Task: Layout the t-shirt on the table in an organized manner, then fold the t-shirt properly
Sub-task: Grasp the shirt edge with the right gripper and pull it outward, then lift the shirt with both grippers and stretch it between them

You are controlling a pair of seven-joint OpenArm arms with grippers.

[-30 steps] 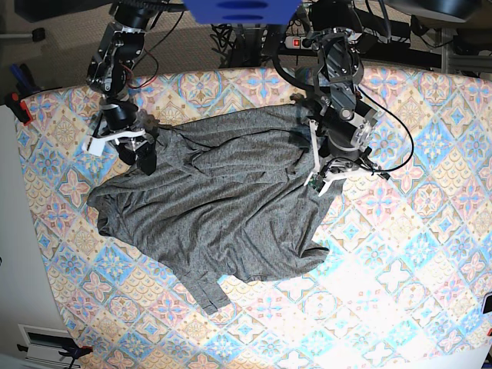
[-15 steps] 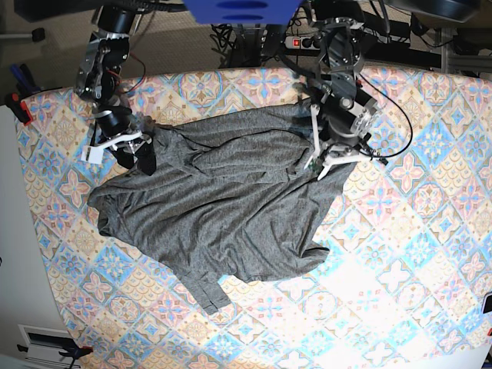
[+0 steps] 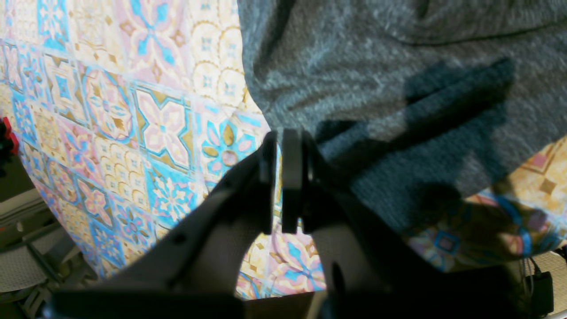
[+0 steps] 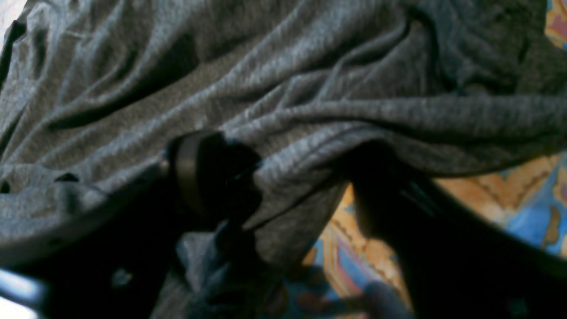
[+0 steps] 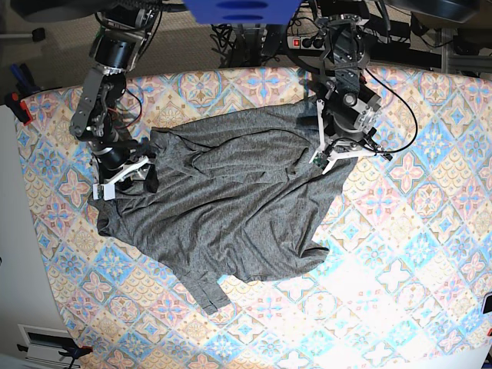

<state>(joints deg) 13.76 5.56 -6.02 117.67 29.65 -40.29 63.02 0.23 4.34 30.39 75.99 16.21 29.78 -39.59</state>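
The dark grey t-shirt (image 5: 223, 200) lies crumpled on the tile-patterned table (image 5: 415, 231), with one sleeve pointing to the front (image 5: 206, 290). My right gripper (image 5: 146, 175) is at the shirt's left edge. In the right wrist view its fingers (image 4: 195, 173) stand apart, open, with a fold of the t-shirt (image 4: 292, 102) lying between them (image 4: 283, 177). My left gripper (image 5: 321, 163) is at the shirt's right edge. In the left wrist view it (image 3: 283, 177) is shut with nothing visible between the pads, and the t-shirt (image 3: 398, 97) lies just to its right.
A red clamp (image 5: 18, 108) sits at the table's left edge. A power strip (image 5: 304, 42) and cables lie beyond the far edge. A blue block (image 5: 238, 9) hangs over the top middle. Bare patterned cloth (image 5: 384, 307) covers the front and right.
My right arm slid toward the front along the shirt's left edge and its jaws narrowed a little. My left arm drew back slightly toward the far edge, staying shut.
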